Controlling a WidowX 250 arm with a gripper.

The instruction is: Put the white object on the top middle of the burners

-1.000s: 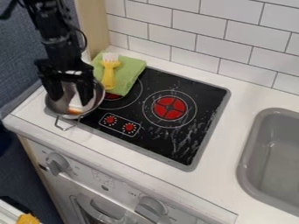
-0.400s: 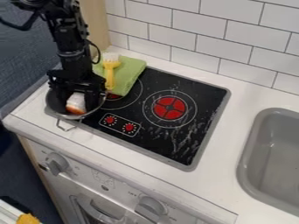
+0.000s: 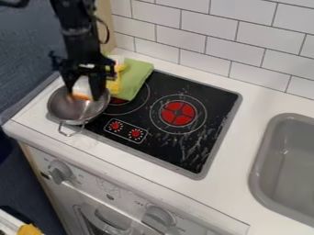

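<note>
Fingers [image 3: 97,88] of the gripper [image 3: 83,92] are closed on the white obj. [image 3: 81,86], orange end down, at the far rim of the steel pot [image 3: 73,111], nr counter's [image 3: 239,188] L edge; clearance above rim can't be told.

Risks, near to far: pot handle [image 3: 69,133] juts toward counter's front edge; if obj. or fingertips catch the rim on a low, sideways carry, pot prob. drags or tips. Off-centre grip could let obj. tilt & drop into pot. On cooktop [image 3: 205,98], "top middle" is vague btwn L burner [image 3: 118,100] & R burner [image 3: 178,113], so a misread target = wrong spot; early release = topple. Beyond, brush [image 3: 114,85] & green towel [image 3: 138,75] lie by cooktop's back-L corner, close to gripper; a low swing could sweep them. Overreach could bump wall tiles [image 3: 208,46].

Labels, near to far: front panel [image 3: 92,176] has small markings by its knobs, illegible; cooktop's control patch [image 3: 126,130] has tiny marks round two red dials, illegible. No brand made out.
</note>
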